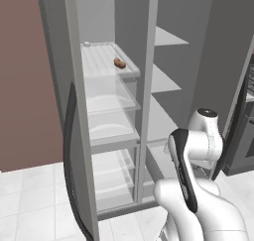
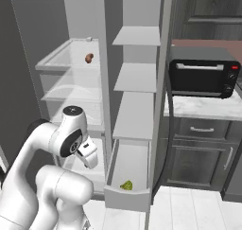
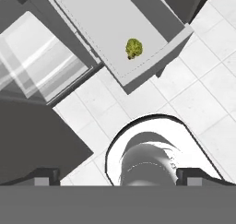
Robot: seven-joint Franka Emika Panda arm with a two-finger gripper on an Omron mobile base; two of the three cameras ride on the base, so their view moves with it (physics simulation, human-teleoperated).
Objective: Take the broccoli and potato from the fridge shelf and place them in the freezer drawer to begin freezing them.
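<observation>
White floor tiles (image 3: 203, 103) lie beneath my folded arm, jaws spread and empty, above the freezer drawer (image 3: 152, 61) holding the broccoli (image 3: 133, 48).

Flat, even rendered light, no clear source direction. All three views sharp, no blur, no edge distortion. Fridge interior (image 1: 124, 17) mid-grey, lighter at its back wall. Soft white glare streaks on the clear drawer fronts (image 3: 32, 66). Floor tiles (image 3: 216, 48) bright, shadows faint and diffuse.
</observation>
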